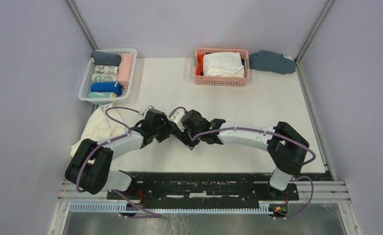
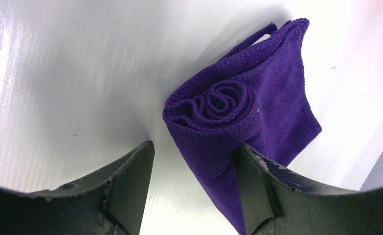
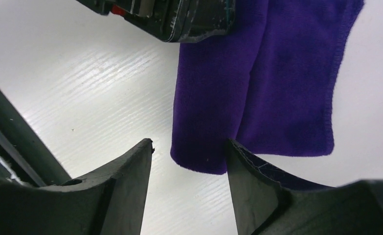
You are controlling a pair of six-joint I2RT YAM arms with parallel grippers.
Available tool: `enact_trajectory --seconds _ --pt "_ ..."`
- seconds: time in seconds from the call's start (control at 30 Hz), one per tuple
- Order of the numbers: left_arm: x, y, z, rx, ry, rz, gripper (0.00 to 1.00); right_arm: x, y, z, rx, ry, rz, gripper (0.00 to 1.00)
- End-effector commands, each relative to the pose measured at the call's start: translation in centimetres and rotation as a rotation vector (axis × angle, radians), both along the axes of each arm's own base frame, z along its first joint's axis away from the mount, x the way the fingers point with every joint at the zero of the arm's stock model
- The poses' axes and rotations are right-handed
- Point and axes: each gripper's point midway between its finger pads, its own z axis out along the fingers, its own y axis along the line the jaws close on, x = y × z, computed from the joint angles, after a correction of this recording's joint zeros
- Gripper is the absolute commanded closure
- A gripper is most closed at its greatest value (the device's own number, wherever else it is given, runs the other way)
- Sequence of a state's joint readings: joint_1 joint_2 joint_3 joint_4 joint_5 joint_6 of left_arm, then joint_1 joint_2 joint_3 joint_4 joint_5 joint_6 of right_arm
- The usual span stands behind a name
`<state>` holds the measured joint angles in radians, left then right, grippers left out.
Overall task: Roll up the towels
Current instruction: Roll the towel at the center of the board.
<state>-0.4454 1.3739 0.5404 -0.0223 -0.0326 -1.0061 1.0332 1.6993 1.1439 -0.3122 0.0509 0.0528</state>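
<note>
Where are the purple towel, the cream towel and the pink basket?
purple towel (image 2: 226, 100): left wrist view, spiral end of its rolled part.
cream towel (image 1: 97, 128): top view, middle of the crumpled cloth.
pink basket (image 1: 222, 81): top view, its near wall.

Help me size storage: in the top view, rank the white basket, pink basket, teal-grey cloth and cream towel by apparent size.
1. White basket and pink basket: about alike.
2. Cream towel: unsure, because the left arm hides part of it.
3. Teal-grey cloth: smallest.
</note>
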Motion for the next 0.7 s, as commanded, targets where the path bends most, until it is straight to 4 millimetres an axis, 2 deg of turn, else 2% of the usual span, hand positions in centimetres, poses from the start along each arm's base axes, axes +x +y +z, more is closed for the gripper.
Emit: enact_trajectory --seconds 0.0,0.13,0.4,0.47,0.53,0.67 --pt "-3.6 3.0 -4.2 0.14 0.169 0.028 0.3 1.1 2.0 -0.7 -0.004 -0.058 0.049 0.37" --pt "-3.6 2.9 -4.1 0.137 0.168 0.027 0.3 0.9 2.1 -2.8 -0.036 -0.045 0.072 0.4" --pt "-3.5 2.3 -3.7 0.113 0.165 0.009 0.25 1.4 0.8 -7.0 -0.161 -0.028 0.055 0.41" --pt "-3.3 2.1 -3.2 0.098 0.154 0.005 0.23 1.3 0.4 -7.9 -0.184 -0.012 0.045 0.46" --pt "-3.1 1.9 -2.4 0.081 0.132 0.007 0.21 0.8 0.3 -8.2 -0.183 0.021 0.047 0.55" --pt "-2.6 1.7 -0.2 0.031 0.061 0.028 0.16 -0.6 1.0 -7.1 -0.082 0.129 0.074 0.7"
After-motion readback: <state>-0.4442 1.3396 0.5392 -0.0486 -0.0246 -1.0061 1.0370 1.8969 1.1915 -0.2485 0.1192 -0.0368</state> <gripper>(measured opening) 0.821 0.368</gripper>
